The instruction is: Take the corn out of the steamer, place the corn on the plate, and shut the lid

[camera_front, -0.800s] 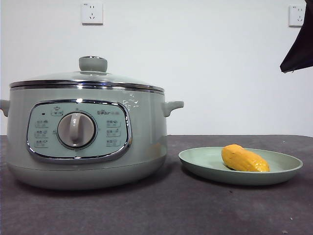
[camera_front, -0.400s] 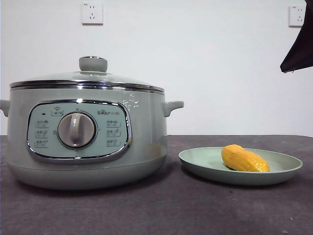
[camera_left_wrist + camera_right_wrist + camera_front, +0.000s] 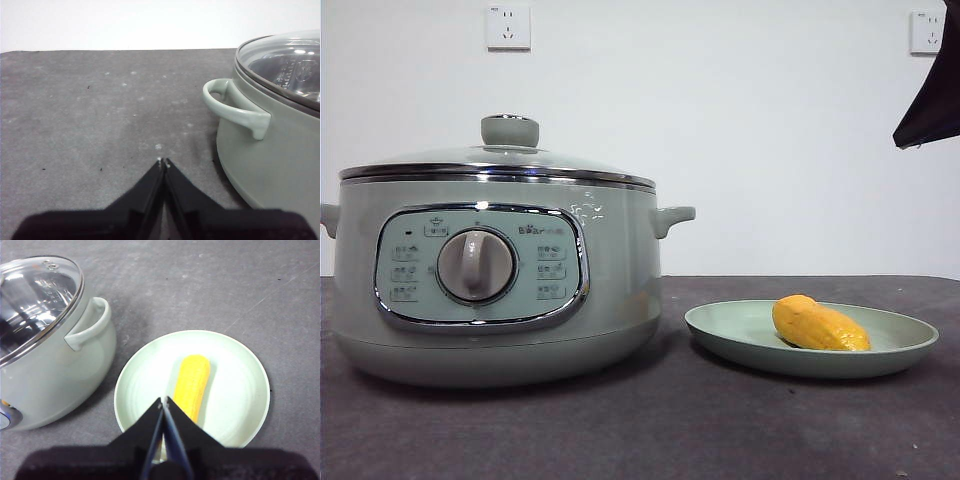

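Corn (image 3: 819, 325) on plate (image 3: 720, 332) | lid (image 3: 500, 160) on steamer (image 3: 620, 290) | left hand (image 3: 163, 162), right hand (image 3: 163, 401) closed, empty

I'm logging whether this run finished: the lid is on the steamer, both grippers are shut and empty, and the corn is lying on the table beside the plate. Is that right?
Not quite. The corn is not on the table; it lies on the plate, as the right wrist view shows from above. The rest holds: the lid sits on the steamer, and the left gripper and right gripper are shut and empty.

The steamer (image 3: 500, 270) carries the brand "Bear" on its control panel (image 3: 480, 266). The small button labels around it are too tiny to read.
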Available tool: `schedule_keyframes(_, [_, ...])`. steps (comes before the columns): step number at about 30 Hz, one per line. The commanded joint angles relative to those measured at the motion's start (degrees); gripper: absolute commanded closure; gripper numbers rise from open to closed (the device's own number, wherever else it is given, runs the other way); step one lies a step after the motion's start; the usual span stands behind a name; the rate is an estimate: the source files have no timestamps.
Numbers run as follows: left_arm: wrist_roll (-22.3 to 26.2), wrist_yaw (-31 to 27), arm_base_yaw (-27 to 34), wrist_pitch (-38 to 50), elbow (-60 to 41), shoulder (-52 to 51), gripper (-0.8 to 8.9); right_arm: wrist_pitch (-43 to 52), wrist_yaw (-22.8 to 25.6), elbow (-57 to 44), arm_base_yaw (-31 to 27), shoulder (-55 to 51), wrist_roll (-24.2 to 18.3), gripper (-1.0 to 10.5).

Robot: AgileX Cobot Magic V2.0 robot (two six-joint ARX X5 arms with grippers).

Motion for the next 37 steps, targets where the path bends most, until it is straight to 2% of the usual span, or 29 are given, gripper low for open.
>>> schedule_keyframes(1, [-0.57, -0.07, 0.17, 0.20, -0.85, -0.17, 8.17, 0.33, 0.17, -0.26, 0.00, -0.04, 0.59, 9.4])
schedule_keyframes(12, [-0.57, -0.07, 0.17, 0.20, -0.85, -0.17, 8.17, -0.92, 0.44, -0.26, 0.02, -1.22, -0.26, 9.4])
schedule_keyframes(14, [-0.57, -0.07, 0.17, 0.20, -0.85, -0.15, 8.17, -1.79, 1.86, -0.26, -0.37, -2.86, -4.48, 9.4])
schedule_keyframes(18, [-0.57, -0.07, 0.17, 0.20, -0.85, -0.15, 8.17, -2.12, 1.75, -1.46, -3.37, -7.76, -13.94, 9.4])
schedule_keyframes(20, [-0.57, -0.09, 0.17, 0.20, -0.85, -0.15, 8.17, -0.96, 1.11, -3.13, -6.08, -10.88, -16.41, 9.4])
schedule_keyframes(27, [-0.57, -0.11, 0.17, 0.20, -0.85, -0.17, 8.17, 5.27, 1.05, -12.96, -16.59, -25.94, -16.41, 9.4])
schedule_keyframes(33, [-0.57, -0.13, 0.17, 0.20, -0.85, -0.15, 8.17, 8.04, -0.55, -21.05, -21.49, -33.97, -16.39, 9.4])
schedule_keyframes(37, [-0.57, -0.13, 0.17, 0.20, -0.85, -0.17, 8.17, 8.09, -0.37, -25.22, -22.51, -37.03, -16.22, 9.4])
